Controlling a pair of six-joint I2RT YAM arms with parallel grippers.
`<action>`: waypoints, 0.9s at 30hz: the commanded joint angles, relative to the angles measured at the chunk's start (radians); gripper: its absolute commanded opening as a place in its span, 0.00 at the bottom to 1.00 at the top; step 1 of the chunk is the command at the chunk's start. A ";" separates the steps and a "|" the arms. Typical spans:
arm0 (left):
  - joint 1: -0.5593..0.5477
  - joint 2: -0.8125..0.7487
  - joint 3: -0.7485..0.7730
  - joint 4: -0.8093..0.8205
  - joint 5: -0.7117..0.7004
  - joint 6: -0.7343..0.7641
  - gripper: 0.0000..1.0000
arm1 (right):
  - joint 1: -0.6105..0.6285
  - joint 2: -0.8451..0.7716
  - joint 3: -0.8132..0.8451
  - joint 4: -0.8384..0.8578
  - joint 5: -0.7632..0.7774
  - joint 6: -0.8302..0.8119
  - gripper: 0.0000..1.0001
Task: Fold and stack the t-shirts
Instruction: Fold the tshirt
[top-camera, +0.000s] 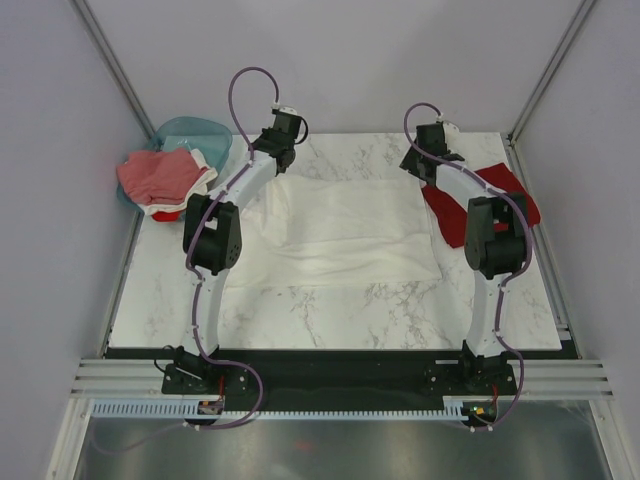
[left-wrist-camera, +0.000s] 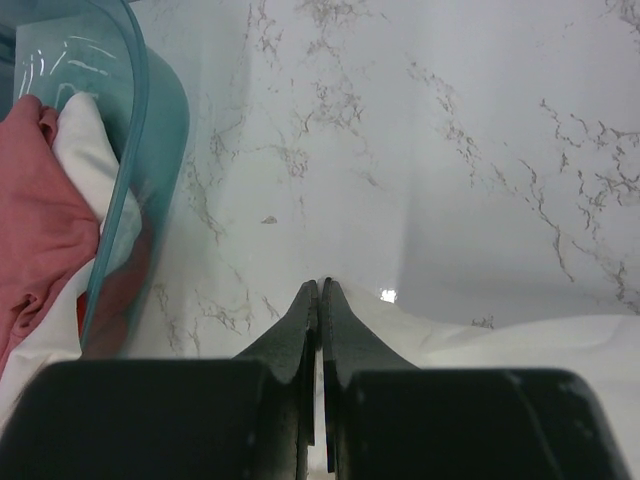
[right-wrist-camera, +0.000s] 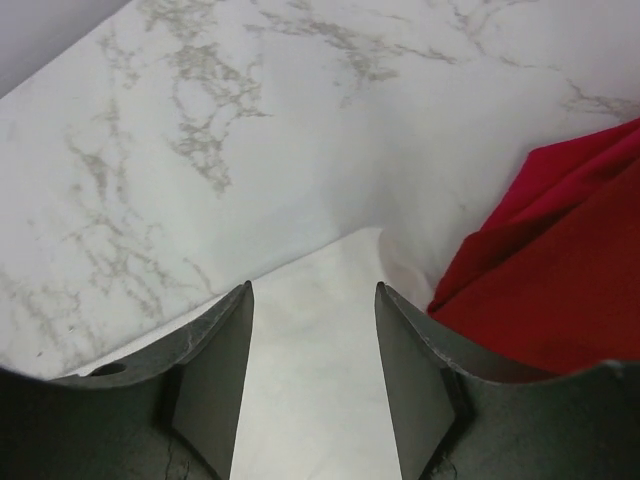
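A large white t-shirt (top-camera: 345, 230) lies spread flat in the middle of the marble table. My left gripper (top-camera: 277, 158) is at its far left corner. In the left wrist view its jaws (left-wrist-camera: 322, 286) are shut, pinching the white shirt's edge (left-wrist-camera: 520, 345), and white cloth shows between the fingers. My right gripper (top-camera: 426, 168) is at the shirt's far right corner. In the right wrist view it (right-wrist-camera: 313, 290) is open, with the white shirt's corner (right-wrist-camera: 315, 350) between and below the fingers. A dark red t-shirt (top-camera: 500, 200) lies at the right, also visible in the right wrist view (right-wrist-camera: 550, 270).
A teal plastic basket (top-camera: 200, 130) stands at the far left corner and holds a pinkish-red t-shirt (top-camera: 160, 172) and a white one (top-camera: 205, 160). The basket's wall (left-wrist-camera: 140, 150) is close on the left of my left gripper. Metal frame posts stand at the back corners.
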 joint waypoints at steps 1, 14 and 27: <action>0.007 -0.007 0.025 0.042 0.024 -0.013 0.02 | 0.061 -0.083 -0.039 0.065 -0.031 -0.044 0.59; 0.011 -0.005 0.010 0.041 0.047 -0.041 0.02 | 0.226 0.035 -0.145 0.559 -0.717 -0.115 0.53; 0.013 -0.013 0.004 0.041 0.048 -0.049 0.02 | 0.379 0.160 -0.070 0.656 -0.762 -0.123 0.61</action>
